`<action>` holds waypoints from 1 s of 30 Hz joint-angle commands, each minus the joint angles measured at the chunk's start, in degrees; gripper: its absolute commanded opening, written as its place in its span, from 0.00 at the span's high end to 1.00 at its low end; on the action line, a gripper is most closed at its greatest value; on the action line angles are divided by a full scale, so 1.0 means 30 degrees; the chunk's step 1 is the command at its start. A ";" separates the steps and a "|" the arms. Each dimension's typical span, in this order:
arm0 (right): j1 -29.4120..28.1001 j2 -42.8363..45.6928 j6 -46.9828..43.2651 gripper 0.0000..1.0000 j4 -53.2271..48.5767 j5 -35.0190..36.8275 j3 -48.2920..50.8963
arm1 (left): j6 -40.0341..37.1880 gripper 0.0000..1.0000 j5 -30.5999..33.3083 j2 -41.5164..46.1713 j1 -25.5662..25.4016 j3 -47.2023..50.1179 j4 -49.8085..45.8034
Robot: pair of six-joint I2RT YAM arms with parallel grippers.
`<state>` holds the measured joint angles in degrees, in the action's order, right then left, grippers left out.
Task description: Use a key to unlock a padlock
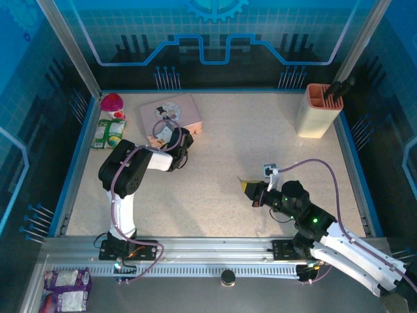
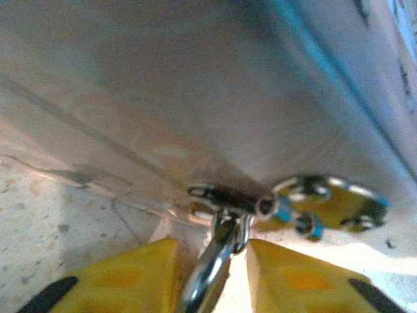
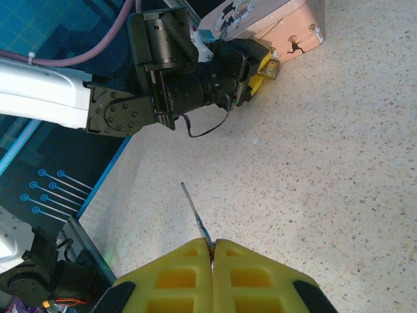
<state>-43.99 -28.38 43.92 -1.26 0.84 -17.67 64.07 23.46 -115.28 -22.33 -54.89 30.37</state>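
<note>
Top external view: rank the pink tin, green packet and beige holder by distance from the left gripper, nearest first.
1. Pink tin: right at the left gripper, just beyond its fingertips.
2. Green packet: by the table's left edge.
3. Beige holder: far right corner.

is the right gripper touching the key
Touching. The right wrist view shows the right gripper shut on the key, whose thin shaft pokes out in front.

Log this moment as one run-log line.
left jaws: closing on padlock, beside pink tin | right jaws: shut on key, shaft sticking out | key and padlock: far apart | stage: key not yet inserted
</note>
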 commanded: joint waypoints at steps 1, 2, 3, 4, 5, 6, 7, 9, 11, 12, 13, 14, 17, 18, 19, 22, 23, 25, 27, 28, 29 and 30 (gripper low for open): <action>-0.0206 0.0200 -0.0338 1.00 -0.0038 -0.0237 -0.0137 | 0.0480 0.77 -0.0706 -0.0977 0.0114 -0.0414 -0.0719; -0.0207 0.0146 -0.0444 1.00 -0.0028 -0.0327 -0.0144 | 0.0472 0.81 -0.0759 -0.0951 0.0146 -0.0380 -0.0712; -0.0195 0.0178 -0.0586 1.00 0.0087 -0.0489 -0.0163 | 0.0525 0.83 -0.0801 -0.0897 0.0177 -0.0288 -0.0604; -0.0193 0.0174 -0.0685 1.00 0.0202 -0.0673 -0.0117 | 0.0460 0.86 -0.0833 -0.0810 0.0180 -0.0145 -0.0443; -0.0213 0.0188 -0.0723 1.00 0.0217 -0.0716 -0.0142 | 0.0338 0.88 -0.0827 -0.0675 0.0177 -0.0030 -0.0405; -0.0198 0.0182 -0.0749 1.00 0.0198 -0.0697 -0.0145 | 0.0203 0.90 -0.0871 -0.0536 0.0178 0.0070 -0.0425; -0.0190 0.0175 -0.0772 1.00 0.0097 -0.0670 -0.0218 | 0.0022 0.91 -0.0891 -0.0388 0.0179 0.0204 -0.0463; -0.0148 0.0101 -0.0783 1.00 -0.0104 -0.0559 -0.0284 | -0.0267 0.94 -0.0966 -0.0068 0.0177 0.0609 -0.0192; -0.0051 -0.0023 -0.0675 1.00 -0.0247 -0.0459 -0.0326 | -0.0767 0.97 -0.1136 0.0362 0.0177 0.1071 -0.0045; 0.0023 -0.0125 -0.0547 1.00 -0.0285 -0.0456 -0.0353 | -0.1106 0.98 -0.1278 0.0574 0.0177 0.1189 -0.0076; 0.0068 -0.0240 -0.0391 1.00 -0.0364 -0.0456 -0.0375 | -0.1481 0.98 -0.1503 0.0806 0.0177 0.1393 -0.0084; 0.0156 -0.0387 -0.0172 1.00 -0.0401 -0.0507 -0.0379 | -0.1773 0.99 -0.1850 0.1067 0.0177 0.1629 0.0009; 0.0519 -0.0845 0.0685 1.00 -0.0641 -0.0733 -0.0408 | -0.2860 1.00 -0.3239 0.1763 0.0177 0.2321 0.0458; 0.0671 -0.1028 0.1062 1.00 -0.0703 -0.0821 -0.0387 | -0.3283 1.00 -0.3818 0.2036 0.0177 0.2493 0.0399; 0.0792 -0.1181 0.1447 1.00 -0.0696 -0.0937 -0.0368 | -0.3737 1.00 -0.4491 0.2279 0.0148 0.2655 0.0391; 0.1109 -0.1560 0.2342 1.00 -0.0386 -0.1263 -0.0058 | -0.4995 1.00 -0.6163 0.3192 0.0039 0.3111 0.0036; 0.1149 -0.1637 0.2536 1.00 -0.0329 -0.1277 -0.0002 | -0.5415 1.00 -0.6561 0.3484 -0.0018 0.3274 -0.0122; 0.1270 -0.1802 0.2827 1.00 -0.0306 -0.1280 0.0118 | -0.6348 1.00 -0.7383 0.4117 -0.0242 0.3411 -0.0842; 0.1359 -0.1872 0.3008 1.00 -0.0299 -0.1232 0.0119 | -0.7420 1.00 -0.8106 0.4605 -0.0539 0.3308 -0.1709; 0.1392 -0.1877 0.3055 1.00 -0.0285 -0.1237 0.0119 | -0.7947 1.00 -0.8426 0.4797 -0.0709 0.3273 -0.2110; 0.1447 -0.1906 0.3086 1.00 -0.0290 -0.1210 0.0125 | -0.8344 1.00 -0.8705 0.4954 -0.0834 0.3282 -0.2394; 0.1434 -0.1972 0.3110 1.00 -0.0288 -0.1218 0.0120 | -0.8799 1.00 -0.9110 0.5111 -0.0974 0.3312 -0.2574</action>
<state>-40.42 -34.15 51.51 -2.52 -2.15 -17.65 45.80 2.22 -103.66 -23.44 -45.04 25.30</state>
